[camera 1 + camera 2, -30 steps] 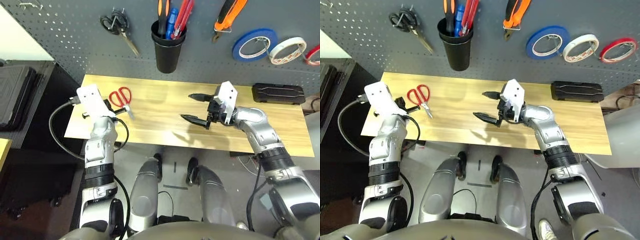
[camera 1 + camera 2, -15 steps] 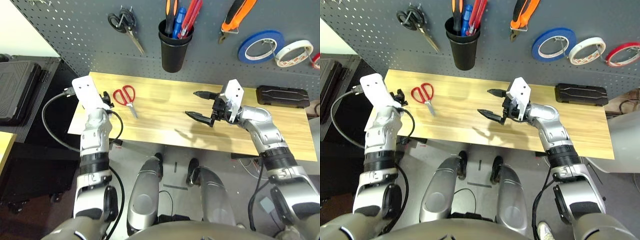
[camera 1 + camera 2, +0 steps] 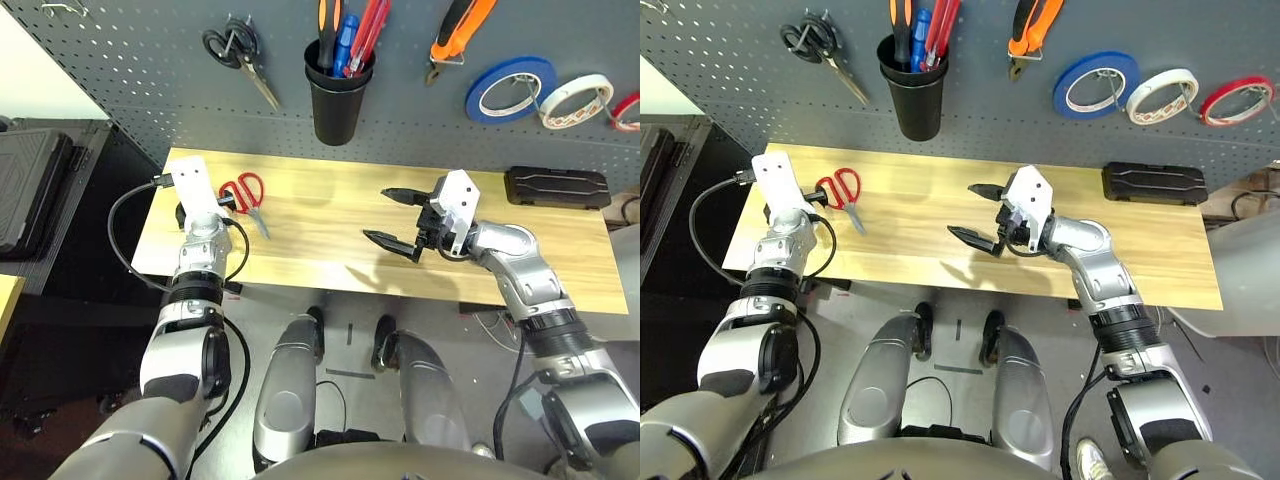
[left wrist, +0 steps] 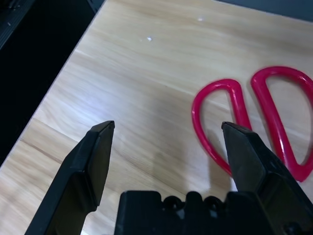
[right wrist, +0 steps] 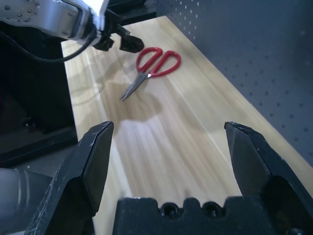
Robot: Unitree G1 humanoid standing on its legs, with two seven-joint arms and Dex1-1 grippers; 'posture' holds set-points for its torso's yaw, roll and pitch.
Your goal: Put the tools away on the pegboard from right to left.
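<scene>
Closer to the red-handled scissors (image 5: 148, 75) moved the left gripper (image 4: 169, 124), jaws apart, like the right gripper's (image 5: 169, 124); pickup seemingly needed better handle alignment.

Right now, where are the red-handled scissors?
In the left eye view, the scissors lie on the left part of the wooden table, right beside the left gripper.

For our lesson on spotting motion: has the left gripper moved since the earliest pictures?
Yes: the left gripper has shifted to the robot's right, its white housing now nearer the red-handled scissors.
</scene>
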